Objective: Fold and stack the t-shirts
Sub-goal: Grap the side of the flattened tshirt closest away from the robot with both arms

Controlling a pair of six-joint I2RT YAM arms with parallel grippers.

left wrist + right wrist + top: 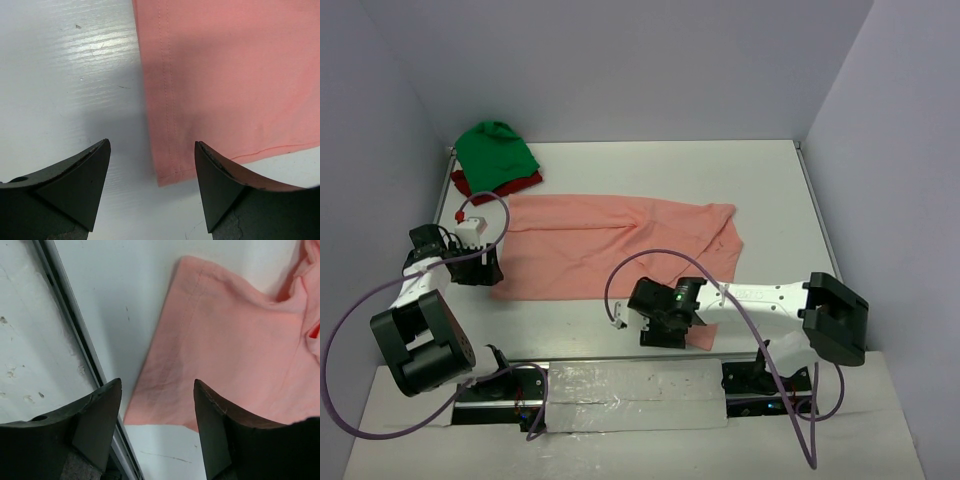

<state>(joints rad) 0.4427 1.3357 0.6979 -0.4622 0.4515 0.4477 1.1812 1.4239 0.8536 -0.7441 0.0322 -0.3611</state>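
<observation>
Pink shirt [610,245] spread; green shirt [495,150] atop red shirt [465,184].

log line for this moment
left end effector: open over salmon-pink cloth t-shirt corner | right end effector: open over its sleeve | green cloth t-shirt on dark red cloth t-shirt

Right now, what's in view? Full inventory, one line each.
pink t-shirt: one, salmon-pink, spread across mid-table
green t-shirt: one, bright green, bunched at the far-left corner, on top of the red one
dark red t-shirt: one, dark red, under the green one, edges showing
table: one, white
tape strip: one, silvery, near edge between the arm bases
cables: purple, looping off both arms
left gripper: one, black, open, over the pink shirt's near-left corner
right gripper: one, black, open, over a pink flap near the near edge
</observation>
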